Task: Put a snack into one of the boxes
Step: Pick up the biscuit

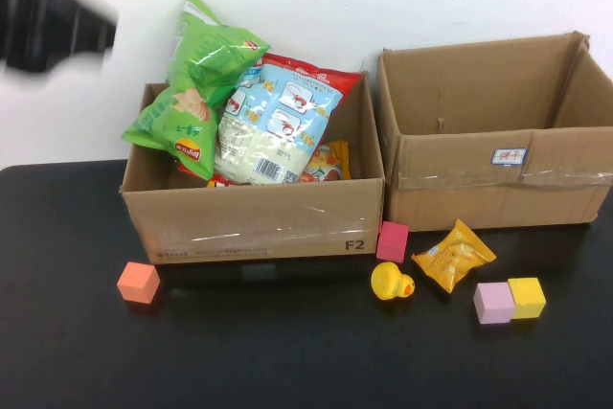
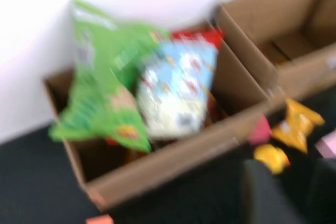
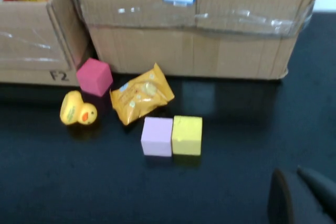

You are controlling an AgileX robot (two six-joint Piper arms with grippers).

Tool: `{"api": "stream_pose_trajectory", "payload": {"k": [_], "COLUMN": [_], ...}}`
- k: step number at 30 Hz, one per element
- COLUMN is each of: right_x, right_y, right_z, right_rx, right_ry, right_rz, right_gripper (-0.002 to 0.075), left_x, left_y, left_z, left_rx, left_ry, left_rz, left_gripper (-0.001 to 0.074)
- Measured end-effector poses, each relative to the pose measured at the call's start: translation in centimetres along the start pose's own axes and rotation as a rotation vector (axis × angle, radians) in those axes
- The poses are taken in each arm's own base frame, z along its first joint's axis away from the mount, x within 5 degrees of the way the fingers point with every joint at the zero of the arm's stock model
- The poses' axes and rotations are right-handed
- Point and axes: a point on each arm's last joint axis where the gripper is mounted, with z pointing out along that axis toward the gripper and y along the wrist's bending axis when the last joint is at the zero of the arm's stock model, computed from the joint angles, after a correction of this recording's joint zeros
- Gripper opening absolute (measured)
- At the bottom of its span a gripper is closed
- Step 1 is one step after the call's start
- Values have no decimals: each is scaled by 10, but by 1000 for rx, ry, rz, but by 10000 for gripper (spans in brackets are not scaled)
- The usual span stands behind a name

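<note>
The left cardboard box (image 1: pixel 254 222) holds a green chip bag (image 1: pixel 196 83) standing up over its rim and a blue and white snack bag (image 1: pixel 273 122). The right cardboard box (image 1: pixel 488 174) looks empty. A small yellow snack pack (image 1: pixel 453 254) lies on the black table in front of the boxes. My left gripper (image 1: pixel 101 31) is raised at the far left, above and behind the left box, almost shut and empty; it also shows in the left wrist view (image 2: pixel 289 195). My right gripper (image 3: pixel 291 182) hovers well above the table, near the front edge, shut and empty.
On the table lie an orange cube (image 1: pixel 139 282), a pink cube (image 1: pixel 392 240), a yellow rubber duck (image 1: pixel 391 282), and a purple cube (image 1: pixel 494 302) touching a yellow cube (image 1: pixel 527 297). A white wall stands behind the boxes.
</note>
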Motion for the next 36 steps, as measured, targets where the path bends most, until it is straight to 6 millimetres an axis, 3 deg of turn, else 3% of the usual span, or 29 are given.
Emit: {"api": "stream_pose_trajectory", "payload": {"k": [2, 5, 11, 14, 19, 24, 33, 36], "right_x": [-6, -16, -31, -33, -33, -32, -21, -16], "right_y": [1, 2, 4, 7, 18, 37, 59, 66], "right_z": [6, 17, 48, 71, 111, 153, 230, 249], "right_rx": [-2, -3, -4, -10, -47, -87, -103, -112], "right_ry": [30, 81, 170, 212, 258, 336, 464, 484], "right_rz": [5, 15, 28, 42, 24, -11, -43, -64], "right_gripper": [-1, -1, -1, -1, -1, 51, 482, 541], "left_x": [23, 56, 131, 168, 209, 230, 231, 231], "left_y": [-4, -7, -9, -8, -4, 1, 2, 2], "left_z": [-8, -19, -26, -19, -10, -1, 0, 0], "left_rx": [16, 21, -1, -19, -64, -109, -124, -124], "left_ry": [-1, -24, -62, -81, -186, -282, -331, -331], "left_rz": [7, 25, 107, 111, 112, 105, 100, 100], "left_gripper": [69, 18, 1, 0, -1, -1, -1, -1]}}
